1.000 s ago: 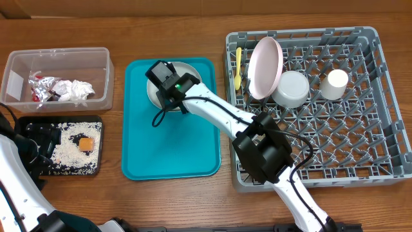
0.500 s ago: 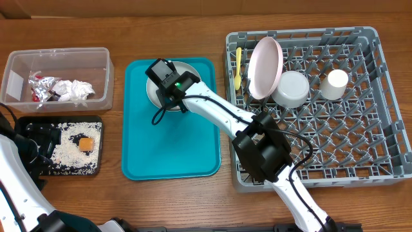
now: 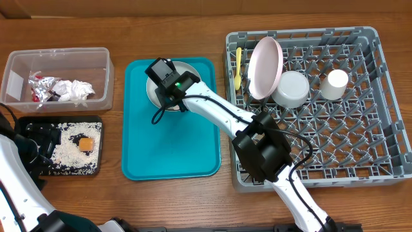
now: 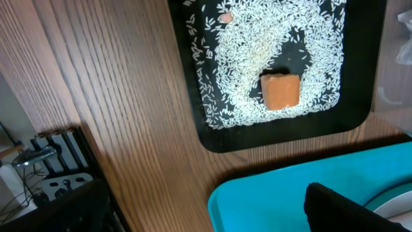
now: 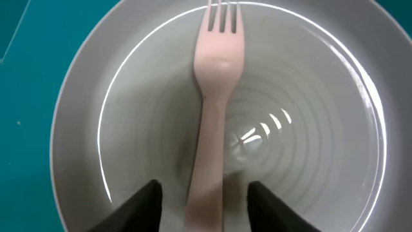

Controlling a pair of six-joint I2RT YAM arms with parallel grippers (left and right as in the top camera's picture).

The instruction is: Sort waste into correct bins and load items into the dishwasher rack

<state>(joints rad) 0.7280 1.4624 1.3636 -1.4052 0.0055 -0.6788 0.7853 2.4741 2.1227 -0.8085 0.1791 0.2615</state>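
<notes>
Squarely inside the right gripper (image 5: 205,188), half open and holding nothing, lies the pale pink plastic fork (image 5: 215,71), long axis running straight ahead across the round grey-green plate (image 5: 315,122), tines farthest.

Overhead looks straight down on the whole table (image 3: 109,200). Left wrist faces down, near the black tray (image 4: 212,138); right wrist hangs very close over the grey-green plate (image 5: 322,96) (both also seen overhead).
</notes>
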